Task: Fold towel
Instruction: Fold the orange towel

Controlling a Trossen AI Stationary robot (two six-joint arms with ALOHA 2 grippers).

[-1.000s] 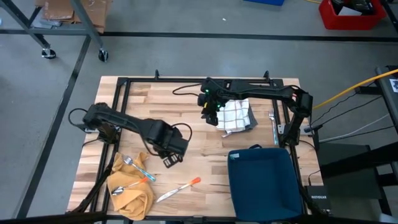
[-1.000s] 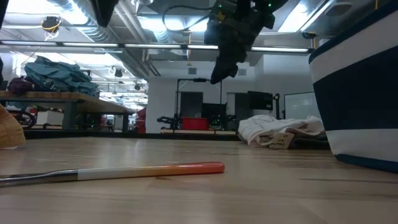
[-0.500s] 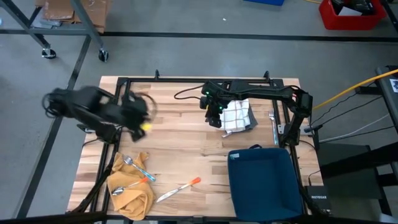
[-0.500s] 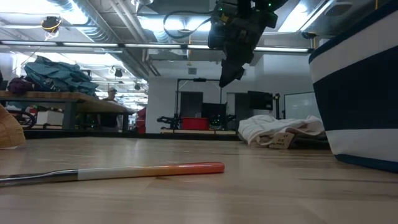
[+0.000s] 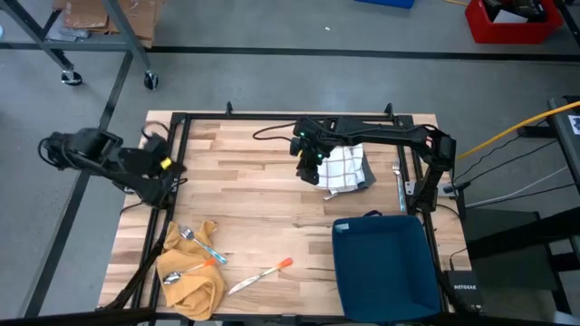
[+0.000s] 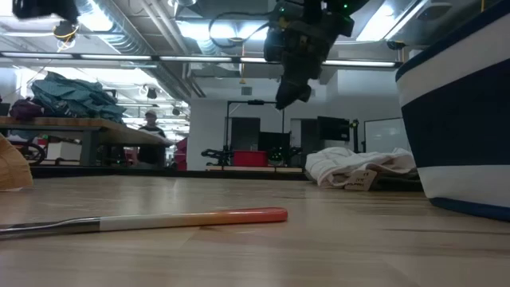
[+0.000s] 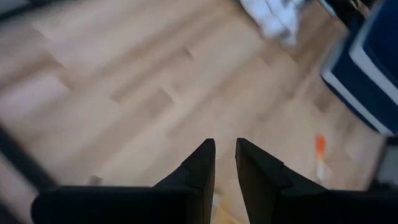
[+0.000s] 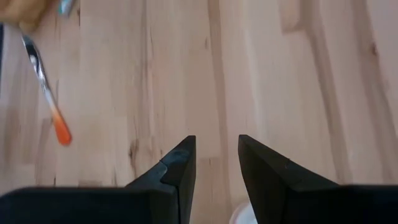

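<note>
The white checked towel lies in a loosely bunched heap on the table's far right part; it also shows in the low view and far off in the left wrist view. My right gripper hangs above the table just left of the towel, open, with bare wood between its fingers. It is clear of the tabletop in the low view. My left gripper is drawn back at the table's left edge, raised, its fingers a narrow gap apart with nothing between them.
A dark blue bin stands at the near right, close to the towel. A yellow cloth with cutlery on it lies at the near left. An orange-handled knife lies at the near middle. A person shows far behind the table.
My left arm has swung back fast from the middle of the table to its left edge and has tipped up, holding nothing. My right gripper has stayed above the table beside the towel and has rolled slightly. The towel has not moved.
</note>
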